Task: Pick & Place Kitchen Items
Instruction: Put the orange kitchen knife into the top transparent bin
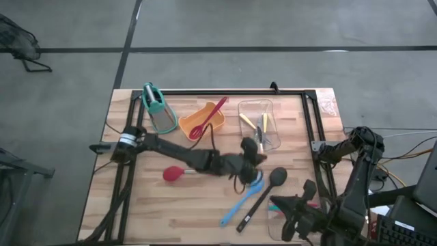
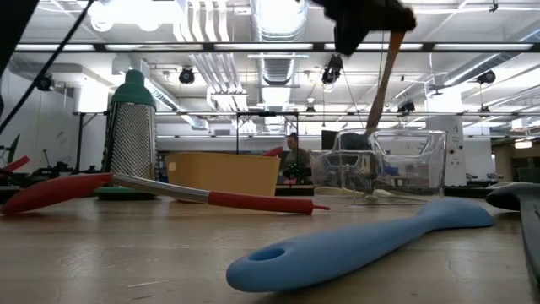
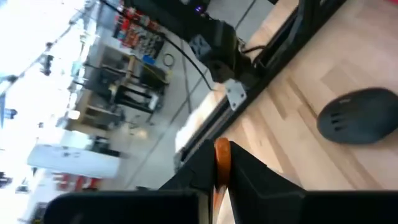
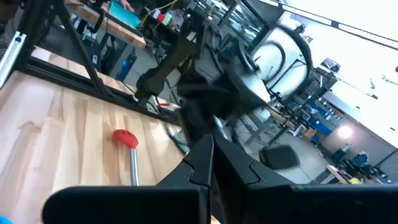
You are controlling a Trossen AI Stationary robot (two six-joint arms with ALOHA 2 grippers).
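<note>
My left gripper [image 1: 254,158] hangs above the table's middle, near the clear tray [image 1: 258,123], shut on an orange utensil [image 2: 384,80]. A red spatula [image 1: 208,116] leans in the orange tub [image 1: 205,121]. A red-headed utensil [image 1: 174,173], a blue spatula [image 1: 242,198] and a black ladle [image 1: 263,195] lie flat on the wood. Yellow pieces [image 1: 247,121] lie in the clear tray. My right gripper [image 1: 276,203] waits shut and empty above the near right corner. My left gripper pinches the orange utensil's slim handle [image 3: 222,155] between its two fingers, close to its upper end, which pokes out between them. The utensil hangs slanting below the gripper, clear of the tabletop. Whether its lower end [image 2: 369,127] touches the clear tray, I cannot tell.
A teal-handled grater [image 1: 157,109] stands at the far left beside the orange tub. A black frame [image 1: 225,92] runs along the table's far and side edges. Bare wood lies at the near left [image 1: 157,212].
</note>
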